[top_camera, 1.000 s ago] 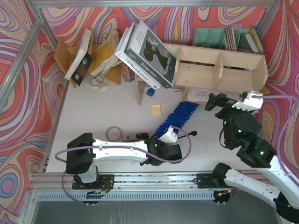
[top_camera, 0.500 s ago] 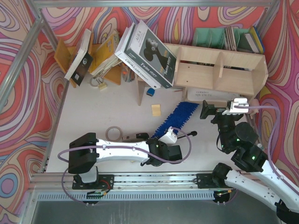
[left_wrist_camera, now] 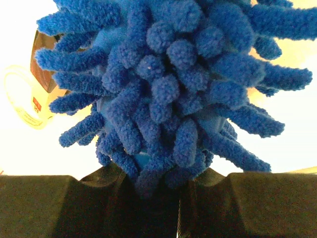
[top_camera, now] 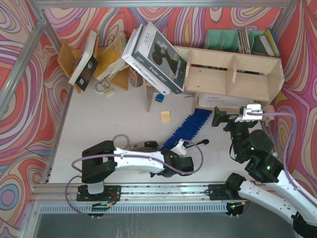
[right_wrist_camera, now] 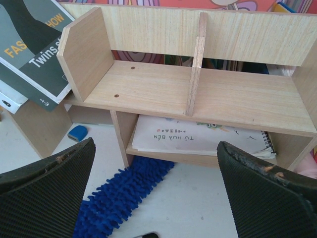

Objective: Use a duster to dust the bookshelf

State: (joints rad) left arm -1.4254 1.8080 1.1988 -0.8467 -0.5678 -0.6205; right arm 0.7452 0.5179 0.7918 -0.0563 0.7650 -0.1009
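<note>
The blue fluffy duster (top_camera: 189,126) lies slanted on the white table, its far tip under the lower tier of the pale plywood bookshelf (top_camera: 233,74). My left gripper (top_camera: 174,150) is at the duster's near end. In the left wrist view the jaws (left_wrist_camera: 158,181) are shut on the base of the blue duster (left_wrist_camera: 168,89), whose fluff fills the frame. My right gripper (top_camera: 218,118) hovers open just right of the duster, facing the bookshelf (right_wrist_camera: 198,94). In the right wrist view the duster (right_wrist_camera: 119,198) lies between its wide-apart fingers (right_wrist_camera: 44,193).
A white notebook (right_wrist_camera: 198,139) lies in the shelf's lower tier. A big book (top_camera: 156,52) leans on the shelf's left end. Nearby are a blue eraser (top_camera: 159,97), a yellow note (top_camera: 165,116), a tape roll (top_camera: 119,141), an orange book rack (top_camera: 99,59) and green file holders (top_camera: 228,39).
The right arm swung left and lower toward the duster, then held still. The left arm's elbow slid right, and the duster's far end shifted slightly toward the shelf.
</note>
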